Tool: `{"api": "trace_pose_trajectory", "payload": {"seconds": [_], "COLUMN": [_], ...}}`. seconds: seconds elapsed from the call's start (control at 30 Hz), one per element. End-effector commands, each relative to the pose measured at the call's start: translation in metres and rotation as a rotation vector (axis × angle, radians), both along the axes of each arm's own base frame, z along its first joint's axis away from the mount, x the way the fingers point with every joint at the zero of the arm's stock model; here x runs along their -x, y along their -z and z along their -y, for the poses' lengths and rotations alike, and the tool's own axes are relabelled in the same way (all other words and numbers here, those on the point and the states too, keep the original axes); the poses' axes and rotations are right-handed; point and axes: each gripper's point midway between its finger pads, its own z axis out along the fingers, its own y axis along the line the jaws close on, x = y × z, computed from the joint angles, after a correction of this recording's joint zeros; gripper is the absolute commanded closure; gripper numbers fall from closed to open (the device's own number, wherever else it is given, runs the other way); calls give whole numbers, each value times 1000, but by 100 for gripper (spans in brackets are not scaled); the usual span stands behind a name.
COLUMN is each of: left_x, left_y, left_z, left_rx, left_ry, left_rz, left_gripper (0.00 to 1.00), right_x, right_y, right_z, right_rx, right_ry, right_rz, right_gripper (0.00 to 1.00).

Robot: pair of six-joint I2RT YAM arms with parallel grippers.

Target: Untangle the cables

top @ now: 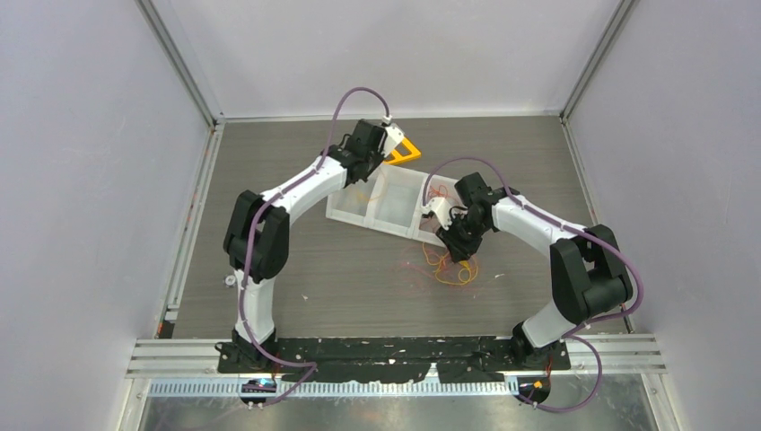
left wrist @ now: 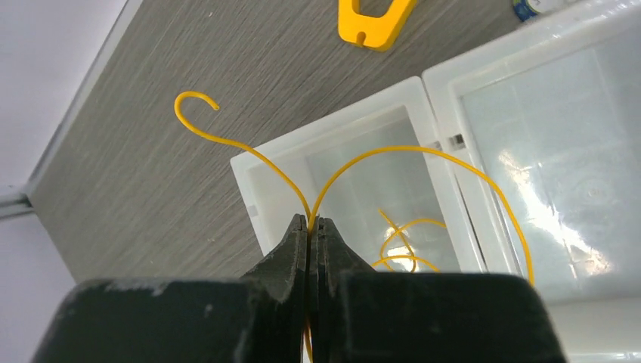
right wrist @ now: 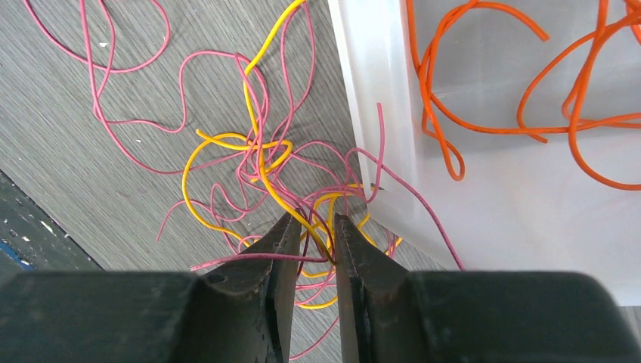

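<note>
Black fingers of the left gripper (left wrist: 312, 221) are pressed together on a yellow cable (left wrist: 412, 147), which splits at the tips. One arm runs up and to the left of the jaws, ending in a hook over the table (left wrist: 151, 113). The other arches to the right of the jaws, across a divider of the white tray (left wrist: 249, 162), with more coils lying in the compartment under the jaws. If the grip opened here, the hooked end would probably drop outside the tray and the arch would straddle two compartments, because neither part hangs fully inside one. The right gripper (right wrist: 314, 223) has its jaws spread a little, and the gap looks wider than any one strand. It sits on the near edge of the tangle (right wrist: 257, 151), with a yellow strand and several red cables (right wrist: 113, 72) running between the tips and fanning out ahead and to the left of them. The grip here has caught both colours and would likely drag the whole knot. One red strand just right of the jaws leans on the tray wall and could snag. Orange cables (right wrist: 484, 125) lie inside the tray, ahead and to the right.
</note>
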Motion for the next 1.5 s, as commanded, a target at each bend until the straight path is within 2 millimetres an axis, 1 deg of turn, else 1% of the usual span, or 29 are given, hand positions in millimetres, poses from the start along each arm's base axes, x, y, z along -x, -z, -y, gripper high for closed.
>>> {"api": "trace_pose_trajectory", "payload": {"seconds": [0.0, 0.1, 0.17, 0.4, 0.53, 0.57, 0.6, 0.67, 0.7, 0.8, 0.87, 0.9, 0.97, 1.07, 1.13, 1.17, 1.2, 1.23, 1.27, 1.37, 1.43, 1.47], "left_x": [-8, -22, -26, -20, -14, -12, -9, -2, 0, 4, 5, 7, 10, 22, 37, 44, 52, 60, 68, 96, 106, 110], "left_y": [5, 11, 12, 30, 41, 42, 38, 24, 15, -5, -15, -20, -37, -65, -79, -86, -88, -88, -85, -65, -51, -44], "left_z": [-13, -28, -30, -27, -20, -18, -14, -5, -2, 2, 0, -1, -2, -2, 3, 3, 3, 4, 5, 11, 15, 16], "left_rx": [89, 65, 39, 17, 32, 42, 62, 107, 123, 137, 135, 136, 176, 272, 332, 357, 381, 398, 404, 419, 434, 433], "left_ry": [-140, -204, -196, -188, -166, -160, -151, -115, -101, -77, -87, -86, -74, -19, 55, 80, 103, 124, 138, 193, 202, 201], "left_rz": [-69, -85, -81, -122, -181, -195, -205, -204, -183, -146, -158, -169, -168, -179, -203, -209, -229, -253, -283, -426, -494, -528], "left_gripper": [100, 100, 100, 100, 100, 97, 90, 82, 76, 54, 36, 30, 26, 19, 19, 21, 24, 24, 26, 39, 47, 47], "right_x": [-6, -6, -7, -8, -10, -10, -10, -9, -9, -8, -9, -9, -10, -10, -9, -9, -9, -9, -9, -8, -8, -7], "right_y": [-19, -20, -21, -22, -22, -22, -23, -22, -22, -22, -23, -23, -26, -28, -28, -28, -28, -28, -29, -29, -29, -29], "right_z": [-5, -5, -5, -7, -8, -9, -9, -8, -8, -9, -9, -9, -9, -10, -10, -10, -10, -9, -9, -10, -10, -11], "right_rx": [-46, -48, -49, -52, -56, -57, -57, -54, -52, -56, -57, -58, -59, -63, -64, -65, -65, -64, -64, -69, -72, -72], "right_ry": [-11, -10, -10, -5, 0, 0, 1, 1, 1, 3, 3, 4, 5, 4, 4, 4, 4, 5, 5, 5, 8, 8], "right_rz": [45, 45, 47, 41, 38, 35, 34, 32, 33, 27, 28, 27, 32, 34, 35, 34, 36, 37, 39, 38, 33, 31], "right_gripper": [71, 71, 71, 71, 71, 71, 71, 71, 71, 71, 71, 71, 71, 71, 71, 71, 70, 70, 70, 70, 70, 70]}}
